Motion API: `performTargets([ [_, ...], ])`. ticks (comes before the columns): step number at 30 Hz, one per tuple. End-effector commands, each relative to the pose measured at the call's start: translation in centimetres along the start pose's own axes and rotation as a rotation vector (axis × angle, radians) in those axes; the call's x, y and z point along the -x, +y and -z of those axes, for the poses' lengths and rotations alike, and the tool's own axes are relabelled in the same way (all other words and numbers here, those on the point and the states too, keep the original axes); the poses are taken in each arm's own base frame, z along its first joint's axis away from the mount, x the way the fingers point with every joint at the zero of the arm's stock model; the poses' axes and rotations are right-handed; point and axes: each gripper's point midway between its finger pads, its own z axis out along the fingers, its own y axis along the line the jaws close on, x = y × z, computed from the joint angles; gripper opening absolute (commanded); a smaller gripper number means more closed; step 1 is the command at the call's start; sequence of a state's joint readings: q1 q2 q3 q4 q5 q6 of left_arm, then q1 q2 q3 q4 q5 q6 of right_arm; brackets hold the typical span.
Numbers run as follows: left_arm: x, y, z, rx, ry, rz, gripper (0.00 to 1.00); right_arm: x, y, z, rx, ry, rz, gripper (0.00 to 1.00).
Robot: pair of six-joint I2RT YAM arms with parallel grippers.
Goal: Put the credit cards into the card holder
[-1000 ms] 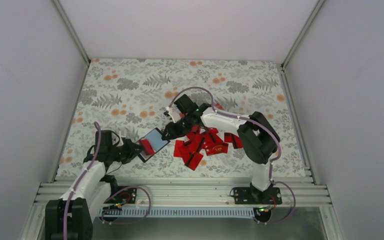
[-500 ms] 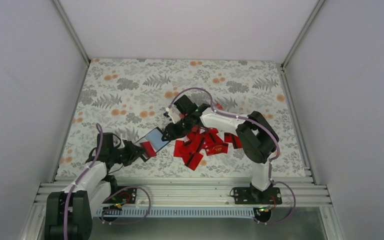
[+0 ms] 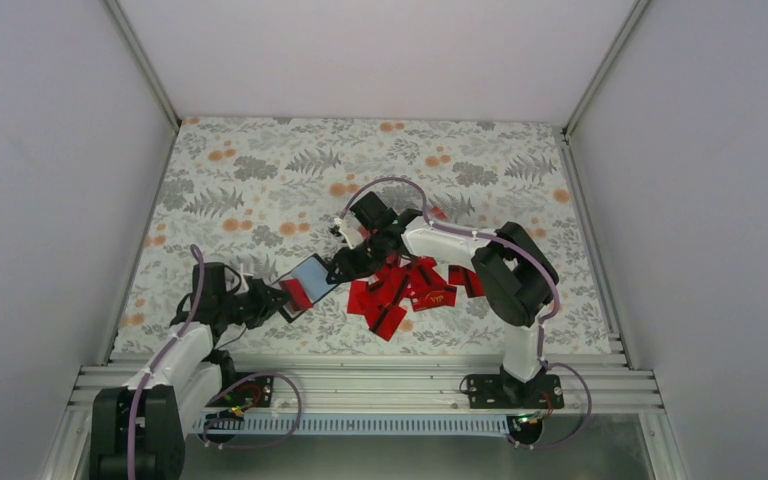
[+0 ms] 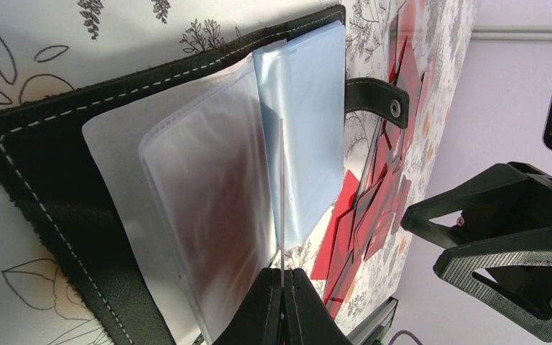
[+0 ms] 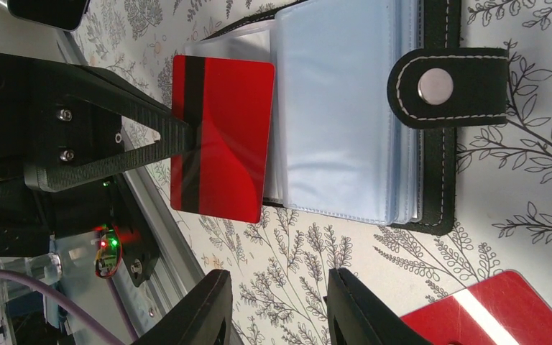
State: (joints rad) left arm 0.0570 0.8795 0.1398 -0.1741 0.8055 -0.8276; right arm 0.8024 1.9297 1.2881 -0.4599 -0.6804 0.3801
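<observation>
The card holder (image 3: 312, 272) lies open on the floral cloth, black cover (image 4: 36, 187) down, its clear and grey-blue pockets (image 5: 338, 108) fanned up and its snap tab (image 5: 445, 86) out to one side. My left gripper (image 3: 282, 297) is shut on a red credit card with a black stripe (image 5: 223, 136). The card is edge-on in the left wrist view (image 4: 282, 194), at the pockets' open edge; I cannot tell if it is inside one. My right gripper (image 5: 280, 309) hovers open beside the holder with nothing between its fingers. The other credit cards (image 3: 405, 290) lie in a pile right of it.
The pile of loose red cards (image 4: 374, 208) spreads between the holder and the right arm's base. One loose card (image 5: 503, 316) lies close by the right gripper. A metal rail (image 3: 360, 385) runs along the table's near edge, and white walls enclose the cloth.
The left arm has hardly moved, still holding the red card at the holder's near-left edge. The right arm and the card pile have not moved.
</observation>
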Motion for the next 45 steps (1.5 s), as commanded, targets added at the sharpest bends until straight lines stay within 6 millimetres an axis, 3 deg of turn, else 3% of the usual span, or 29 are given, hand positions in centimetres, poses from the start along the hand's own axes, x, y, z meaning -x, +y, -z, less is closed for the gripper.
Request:
performTargets([
  [1, 0.4, -0.8, 0.2, -0.023, -0.006, -0.013, 0.02, 0.9, 1.0, 1.3, 0.012, -0.044, 0.040, 0.35],
  [9, 0.6, -0.3, -0.4, -0.020, 0.001, -0.043, 0.02, 0.8, 0.8, 1.4, 0.004, -0.039, 0.042, 0.34],
  [45, 1.9, -1.7, -0.9, -0.057, 0.007, -0.108, 0.02, 1.3, 0.2, 1.6, 0.003, -0.034, 0.034, 0.34],
])
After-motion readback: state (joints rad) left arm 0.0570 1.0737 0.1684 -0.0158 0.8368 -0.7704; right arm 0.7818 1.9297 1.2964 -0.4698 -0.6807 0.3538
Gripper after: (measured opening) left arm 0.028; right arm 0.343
